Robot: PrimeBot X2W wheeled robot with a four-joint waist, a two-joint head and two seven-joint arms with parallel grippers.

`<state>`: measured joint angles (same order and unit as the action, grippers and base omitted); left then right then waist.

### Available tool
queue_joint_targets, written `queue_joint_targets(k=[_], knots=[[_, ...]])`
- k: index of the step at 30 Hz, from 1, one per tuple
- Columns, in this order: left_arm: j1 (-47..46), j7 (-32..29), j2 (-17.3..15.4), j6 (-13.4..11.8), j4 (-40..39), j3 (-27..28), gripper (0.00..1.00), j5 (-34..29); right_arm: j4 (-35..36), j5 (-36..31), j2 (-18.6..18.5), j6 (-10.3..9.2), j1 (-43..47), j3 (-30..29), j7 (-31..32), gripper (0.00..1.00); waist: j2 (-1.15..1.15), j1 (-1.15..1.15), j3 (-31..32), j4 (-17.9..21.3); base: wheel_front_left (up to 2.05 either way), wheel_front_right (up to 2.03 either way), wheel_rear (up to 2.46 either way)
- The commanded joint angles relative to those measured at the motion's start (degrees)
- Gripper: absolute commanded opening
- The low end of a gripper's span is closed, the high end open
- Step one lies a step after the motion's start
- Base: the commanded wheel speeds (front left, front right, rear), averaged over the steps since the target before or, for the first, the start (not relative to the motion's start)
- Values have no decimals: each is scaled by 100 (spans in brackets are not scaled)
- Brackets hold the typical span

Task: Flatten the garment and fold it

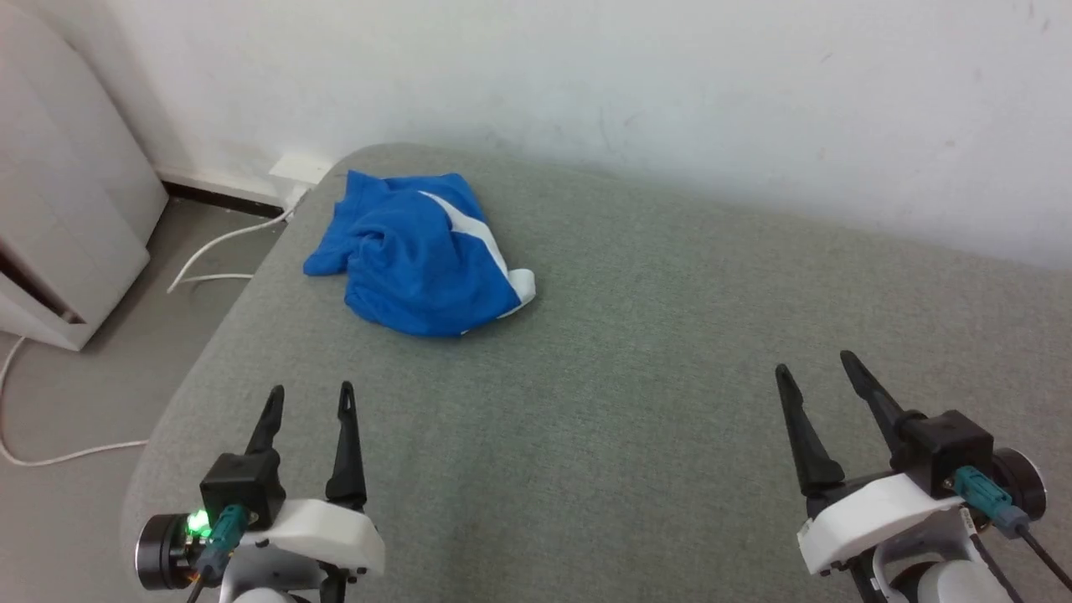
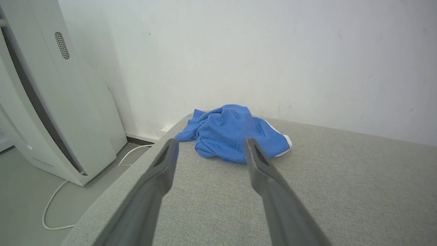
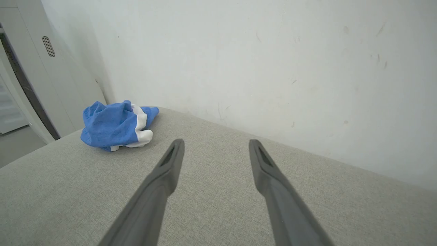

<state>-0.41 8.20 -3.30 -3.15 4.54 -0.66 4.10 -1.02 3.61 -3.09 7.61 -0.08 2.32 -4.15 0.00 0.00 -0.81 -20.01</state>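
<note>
The garment (image 1: 414,251), bright blue shorts with a white stripe, lies crumpled in a heap near the far left corner of the grey cushioned surface (image 1: 636,402). It also appears ahead of the left fingers in the left wrist view (image 2: 232,135) and far left in the right wrist view (image 3: 114,124). My left gripper (image 1: 311,390) hovers open near the front left, well short of the garment, holding nothing. At the front right, my right gripper (image 1: 814,362) is open too, empty and far from the garment.
A white wall (image 1: 636,92) runs close behind the surface. A white appliance (image 1: 59,193) stands on the floor at the left, with white cables (image 1: 219,243) trailing beside the surface's left edge. The surface's rounded left edge drops to the floor.
</note>
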Motion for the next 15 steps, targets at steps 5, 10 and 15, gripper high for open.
queue_joint_targets(k=[5, 10, 15], knots=[[-44, 116, -54, -28, 74, 32, 100, 88, -27, 60, 13, -7, -121, 38, -78, 100, 0, 0, -27, -127, 0, 0, 0], [-36, 176, -69, -45, 106, 61, 100, 109, -40, 82, 14, -8, -129, 45, -108, 100, 0, 0, -31, -230, 0, 0, 0], [-16, 236, -78, -73, 124, 92, 100, 134, -55, 116, 15, -8, -153, 69, -137, 100, 0, 0, -30, -334, 0, 0, 0]])
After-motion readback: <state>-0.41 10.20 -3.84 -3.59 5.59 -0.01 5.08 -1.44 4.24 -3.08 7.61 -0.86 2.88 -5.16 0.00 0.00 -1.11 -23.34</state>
